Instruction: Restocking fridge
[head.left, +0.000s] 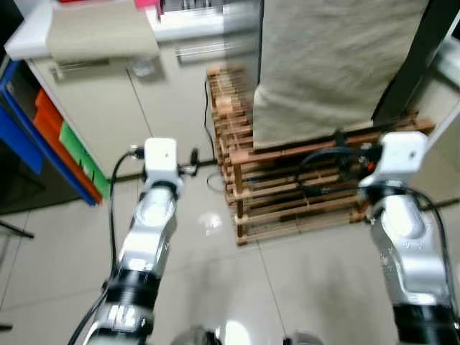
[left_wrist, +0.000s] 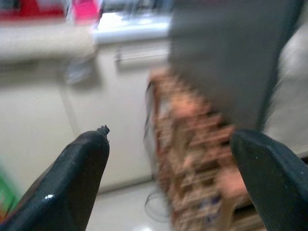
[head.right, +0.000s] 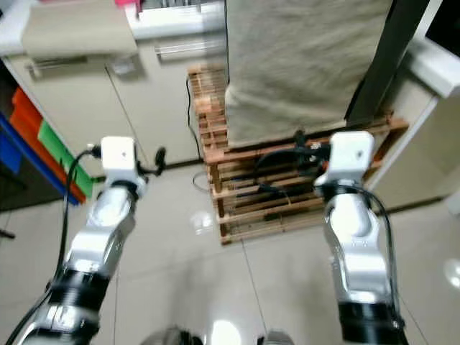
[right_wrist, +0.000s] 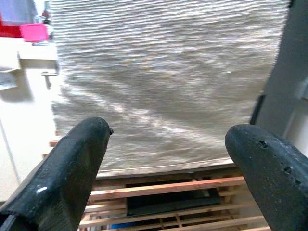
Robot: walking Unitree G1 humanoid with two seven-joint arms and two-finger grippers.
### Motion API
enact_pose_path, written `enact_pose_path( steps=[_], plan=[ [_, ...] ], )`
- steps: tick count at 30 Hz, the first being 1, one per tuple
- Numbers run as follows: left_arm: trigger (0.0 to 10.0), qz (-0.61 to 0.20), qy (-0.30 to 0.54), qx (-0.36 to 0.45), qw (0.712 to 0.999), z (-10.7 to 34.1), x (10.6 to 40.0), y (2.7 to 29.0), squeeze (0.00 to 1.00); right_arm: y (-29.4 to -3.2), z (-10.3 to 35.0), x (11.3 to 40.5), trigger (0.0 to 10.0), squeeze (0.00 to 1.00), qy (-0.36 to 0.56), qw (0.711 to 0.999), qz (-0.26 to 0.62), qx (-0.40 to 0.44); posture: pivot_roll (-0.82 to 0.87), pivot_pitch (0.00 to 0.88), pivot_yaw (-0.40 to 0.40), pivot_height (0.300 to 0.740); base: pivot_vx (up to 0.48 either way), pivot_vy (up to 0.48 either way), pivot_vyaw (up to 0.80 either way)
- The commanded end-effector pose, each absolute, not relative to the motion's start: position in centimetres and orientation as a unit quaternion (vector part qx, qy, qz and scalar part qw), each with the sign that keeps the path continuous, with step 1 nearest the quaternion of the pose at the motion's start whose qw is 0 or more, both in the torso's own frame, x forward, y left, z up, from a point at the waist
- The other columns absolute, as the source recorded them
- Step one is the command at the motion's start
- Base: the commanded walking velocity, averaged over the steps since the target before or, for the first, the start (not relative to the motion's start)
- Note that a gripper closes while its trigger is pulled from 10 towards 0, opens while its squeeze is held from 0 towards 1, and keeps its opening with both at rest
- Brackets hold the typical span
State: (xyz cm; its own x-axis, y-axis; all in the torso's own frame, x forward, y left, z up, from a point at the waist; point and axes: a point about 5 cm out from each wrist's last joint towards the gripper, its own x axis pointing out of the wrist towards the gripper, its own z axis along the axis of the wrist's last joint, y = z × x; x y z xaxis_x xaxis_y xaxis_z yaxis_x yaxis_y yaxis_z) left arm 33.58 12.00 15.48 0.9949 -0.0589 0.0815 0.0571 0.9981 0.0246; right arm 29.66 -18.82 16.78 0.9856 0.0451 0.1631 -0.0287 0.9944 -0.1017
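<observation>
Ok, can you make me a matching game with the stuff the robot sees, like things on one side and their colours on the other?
Things:
1. wooden rack
2. cloth cover
3. box on the counter
4. gripper fingers

Colours:
A. black
B. pink
C. beige
D. reddish brown

Pairs: 1-D, 2-C, 3-B, 4-A

A cloth (head.left: 338, 65) hangs ahead of the right gripper (right_wrist: 168, 159), over a wooden rack (head.left: 287, 194) standing on the floor (head.left: 215, 266). Ahead of the left gripper (left_wrist: 168, 178), cabinets (head.left: 144, 108) stand left of the rack.
</observation>
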Motion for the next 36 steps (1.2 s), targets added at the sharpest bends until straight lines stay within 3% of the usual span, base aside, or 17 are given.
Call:
enact_pose_path(
  steps=[1, 11, 24, 32, 36],
  plan=[
    [10.0, -0.040, -0.060, 0.022, 0.997, 16.1, 33.4, 12.2, 0.00, -18.4, 16.4, 29.8, 10.0, 0.02, -0.074, 0.996, 0.030, -0.050, -0.19, 0.061, 0.045, 0.740, 0.000, 0.000, 0.00],
    [10.0, -0.046, -0.065, 0.008, 0.997, 16.9, 34.3, 12.6, 0.00, -17.0, 16.1, 30.4, 10.0, 0.01, -0.091, 0.994, 0.033, -0.042, -0.15, 0.051, 0.047, 0.740, 0.000, 0.429, 0.00],
    [10.0, -0.072, -0.057, -0.006, 0.996, 16.8, 35.0, 11.4, 0.00, -17.3, 15.7, 30.6, 10.0, 0.00, -0.090, 0.995, 0.032, -0.038, -0.16, 0.016, 0.056, 0.740, 0.000, 0.474, 0.00],
    [10.0, -0.090, -0.045, -0.002, 0.995, 16.2, 34.9, 10.7, 0.00, -17.7, 15.7, 31.1, 10.0, 0.00, -0.092, 0.995, 0.020, -0.040, -0.16, 0.000, 0.063, 0.740, 0.000, 0.295, -0.80],
    [10.0, -0.105, -0.089, -0.011, 0.990, 17.4, 34.6, 10.4, 0.00, -17.3, 15.7, 31.2, 10.0, 0.00, -0.098, 0.994, 0.022, -0.039, -0.15, 0.000, 0.056, 0.740, 0.202, 0.000, -0.33]
  ],
)
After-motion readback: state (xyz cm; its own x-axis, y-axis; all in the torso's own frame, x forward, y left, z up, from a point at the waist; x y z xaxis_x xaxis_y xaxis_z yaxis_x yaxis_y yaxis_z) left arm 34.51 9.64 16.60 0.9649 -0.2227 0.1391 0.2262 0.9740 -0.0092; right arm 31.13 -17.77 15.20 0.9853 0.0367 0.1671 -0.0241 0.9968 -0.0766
